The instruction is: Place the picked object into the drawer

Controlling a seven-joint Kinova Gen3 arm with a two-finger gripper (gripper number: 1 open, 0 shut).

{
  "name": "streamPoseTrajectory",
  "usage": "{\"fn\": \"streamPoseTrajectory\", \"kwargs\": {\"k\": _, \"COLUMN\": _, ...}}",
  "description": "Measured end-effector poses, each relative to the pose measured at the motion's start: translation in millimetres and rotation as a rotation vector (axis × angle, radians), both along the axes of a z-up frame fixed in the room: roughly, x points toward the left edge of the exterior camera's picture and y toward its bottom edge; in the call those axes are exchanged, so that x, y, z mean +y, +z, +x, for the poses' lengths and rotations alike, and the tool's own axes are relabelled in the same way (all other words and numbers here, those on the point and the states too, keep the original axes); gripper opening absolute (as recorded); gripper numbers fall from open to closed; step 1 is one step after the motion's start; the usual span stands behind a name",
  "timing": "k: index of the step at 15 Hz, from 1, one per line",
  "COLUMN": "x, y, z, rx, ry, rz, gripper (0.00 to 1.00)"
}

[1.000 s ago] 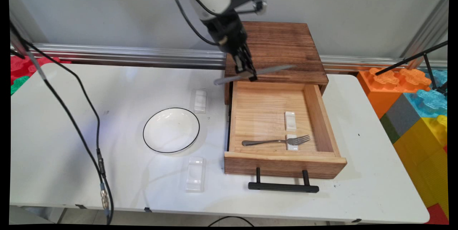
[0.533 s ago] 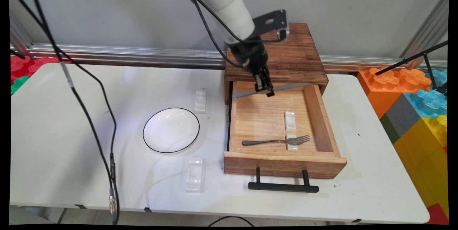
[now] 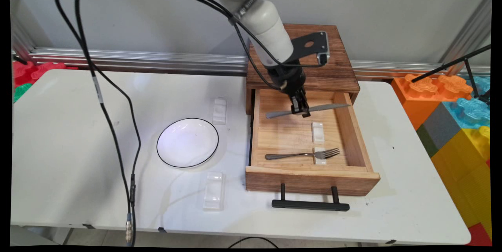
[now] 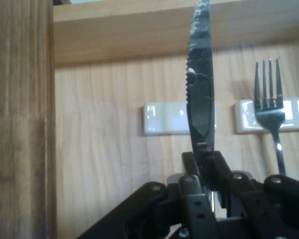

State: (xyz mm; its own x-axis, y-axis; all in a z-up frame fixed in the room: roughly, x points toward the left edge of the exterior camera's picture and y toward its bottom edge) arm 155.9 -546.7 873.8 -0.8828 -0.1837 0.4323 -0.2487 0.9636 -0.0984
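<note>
Over the open drawer (image 3: 355,126) at frame centre, my end effector (image 3: 301,111) has descended, gripping the knife (image 3: 310,110) crosswise above the empty white rest (image 3: 318,132).

Bright, even overhead light in main view. White surface (image 3: 78,146) has soft glare patches near the far edge and a sheen on the bowl (image 3: 187,142). Shadows faint and diffuse; a soft one beneath the drawer handle (image 3: 310,204). Straight edges bow slightly toward the frame borders. Hand view dimmer, warm-toned, soft overall: knife (image 4: 200,99) up close is blurred, fork (image 4: 269,104) tines slightly sharper.
</note>
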Motion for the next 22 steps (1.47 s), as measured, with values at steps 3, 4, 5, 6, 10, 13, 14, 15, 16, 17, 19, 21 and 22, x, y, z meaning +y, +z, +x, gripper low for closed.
{"fn": "streamPoseTrajectory", "kwargs": {"k": 3, "x": -3, "y": -13, "z": -6, "rx": 0.002, "ry": 0.009, "rz": 0.006, "gripper": 0.0}}
{"fn": "streamPoseTrajectory", "kwargs": {"k": 4, "x": -4, "y": -17, "z": -7, "rx": 0.002, "ry": 0.012, "rz": 0.008, "gripper": 0.0}}
{"fn": "streamPoseTrajectory", "kwargs": {"k": 5, "x": -5, "y": -22, "z": -8, "rx": 0.002, "ry": 0.017, "rz": 0.011, "gripper": 0.0}}
{"fn": "streamPoseTrajectory", "kwargs": {"k": 6, "x": -6, "y": -26, "z": -9, "rx": 0.002, "ry": 0.02, "rz": 0.013, "gripper": 0.0}}
{"fn": "streamPoseTrajectory", "kwargs": {"k": 10, "x": -10, "y": -43, "z": -12, "rx": 0.002, "ry": 0.029, "rz": 0.024, "gripper": 0.0}}
{"fn": "streamPoseTrajectory", "kwargs": {"k": 13, "x": -13, "y": -54, "z": -13, "rx": -0.002, "ry": 0.033, "rz": 0.032, "gripper": 0.0}}
{"fn": "streamPoseTrajectory", "kwargs": {"k": 14, "x": -14, "y": -57, "z": -13, "rx": -0.003, "ry": 0.035, "rz": 0.033, "gripper": 0.0}}
{"fn": "streamPoseTrajectory", "kwargs": {"k": 15, "x": -15, "y": -60, "z": -12, "rx": -0.004, "ry": 0.037, "rz": 0.034, "gripper": 0.0}}
{"fn": "streamPoseTrajectory", "kwargs": {"k": 16, "x": -16, "y": -62, "z": -13, "rx": -0.004, "ry": 0.039, "rz": 0.035, "gripper": 0.0}}
{"fn": "streamPoseTrajectory", "kwargs": {"k": 17, "x": -17, "y": -64, "z": -13, "rx": -0.004, "ry": 0.041, "rz": 0.035, "gripper": 0.0}}
{"fn": "streamPoseTrajectory", "kwargs": {"k": 19, "x": -19, "y": -69, "z": -14, "rx": -0.002, "ry": 0.044, "rz": 0.037, "gripper": 0.0}}
{"fn": "streamPoseTrajectory", "kwargs": {"k": 21, "x": -19, "y": -72, "z": -14, "rx": -0.001, "ry": 0.047, "rz": 0.04, "gripper": 0.0}}
{"fn": "streamPoseTrajectory", "kwargs": {"k": 22, "x": -19, "y": -74, "z": -15, "rx": 0.0, "ry": 0.047, "rz": 0.043, "gripper": 1.0}}
